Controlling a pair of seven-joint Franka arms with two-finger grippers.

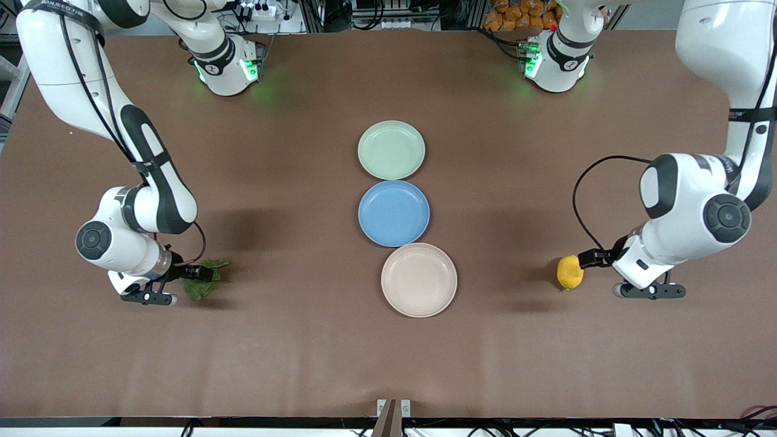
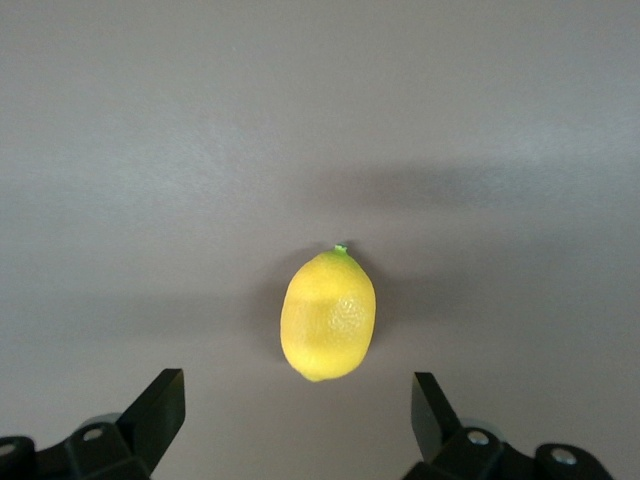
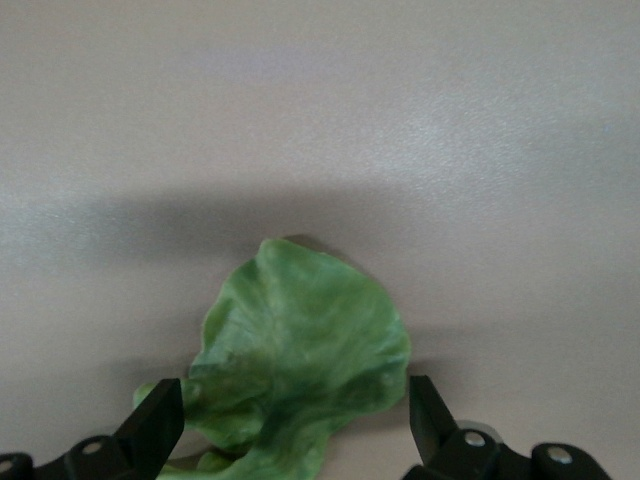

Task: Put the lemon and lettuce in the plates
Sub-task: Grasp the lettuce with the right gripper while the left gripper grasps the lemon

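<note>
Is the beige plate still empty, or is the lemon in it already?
Empty. The beige plate shows only bare surface; the lemon lies on the table toward the left arm's end, not yet between the open left pincer's fingers.
</note>
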